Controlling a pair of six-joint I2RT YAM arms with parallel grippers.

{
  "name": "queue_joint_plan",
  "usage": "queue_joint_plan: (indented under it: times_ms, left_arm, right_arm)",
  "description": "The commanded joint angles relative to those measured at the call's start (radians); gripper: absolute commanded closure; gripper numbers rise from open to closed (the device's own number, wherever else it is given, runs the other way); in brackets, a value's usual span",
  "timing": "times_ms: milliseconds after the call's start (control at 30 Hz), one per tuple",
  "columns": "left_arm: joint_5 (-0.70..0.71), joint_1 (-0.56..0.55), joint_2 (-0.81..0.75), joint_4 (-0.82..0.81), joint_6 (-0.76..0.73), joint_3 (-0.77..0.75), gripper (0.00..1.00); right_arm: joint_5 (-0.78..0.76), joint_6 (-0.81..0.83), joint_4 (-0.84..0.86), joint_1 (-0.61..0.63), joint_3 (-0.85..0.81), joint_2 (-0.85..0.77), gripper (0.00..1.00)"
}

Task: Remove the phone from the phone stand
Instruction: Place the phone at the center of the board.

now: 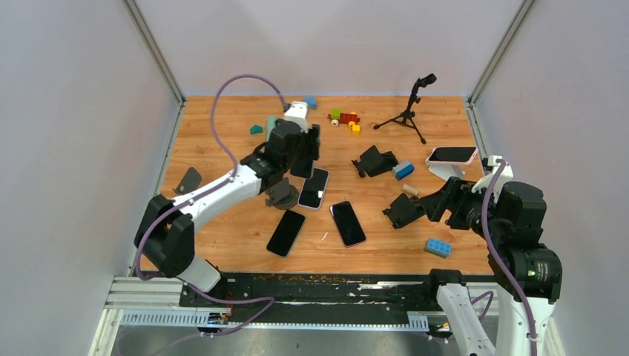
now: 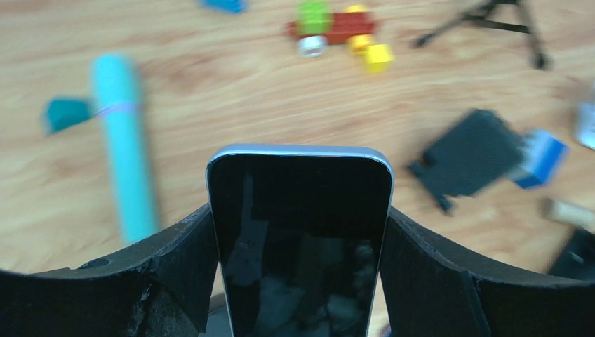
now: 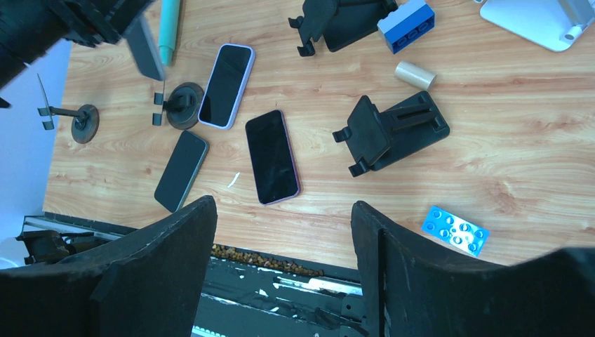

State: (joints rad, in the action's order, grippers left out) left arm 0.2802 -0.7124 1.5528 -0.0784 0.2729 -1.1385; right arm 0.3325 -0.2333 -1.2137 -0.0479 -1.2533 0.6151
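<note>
Phone (image 2: 300, 239), lower end out of frame, clamped in left end effector (image 2: 298, 214).

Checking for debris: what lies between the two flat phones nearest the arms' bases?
A small white scrap, nothing else, lies between the grey-edged phone and the pink-edged phone; clearest in the right wrist view.
</note>
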Motion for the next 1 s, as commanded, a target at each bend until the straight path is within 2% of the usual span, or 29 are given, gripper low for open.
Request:
queue_joint_plan:
  times_ms: [0, 100, 233, 500, 600, 667, 733, 967]
  left_arm:
    - [0.152, 0.155, -0.108, 0.258, 0.167, 0.007, 1.0]
    - [0.205, 0.22, -0.197, 0.264, 0.18, 0.094, 1.0]
    - [0.289, 0.302, -0.241, 0.288, 0.192, 0.165, 1.0]
    - [0.303, 0.386, -0.174, 0.282, 0.167, 0.199, 1.0]
    - [0.246, 0.43, -0.123, 0.25, 0.158, 0.197, 1.0]
    - [0.109, 0.484, -0.069, 0.247, 0.143, 0.163, 1.0]
    - [0.038, 0.507, -0.015, 0.27, 0.129, 0.126, 1.0]
    - [-0.008, 0.513, 0.092, 0.254, 0.14, 0.101, 1.0]
  right_arm:
    - [0.032, -0.021, 0.054, 0.005, 0.027, 0.003, 0.29]
    - [0.048, -0.027, 0.064, 0.005, 0.047, 0.005, 0.29]
    - [0.051, -0.031, 0.078, 0.005, 0.074, -0.004, 0.29]
    - [0.067, -0.037, 0.095, 0.005, 0.097, 0.001, 0.3]
    - [0.065, -0.035, 0.098, 0.005, 0.094, 0.005, 0.3]
    - [0.068, -0.037, 0.099, 0.005, 0.099, 0.006, 0.3]
    - [0.067, -0.043, 0.106, 0.005, 0.108, 0.004, 0.3]
    - [0.085, -0.073, 0.136, 0.005, 0.155, -0.011, 0.3]
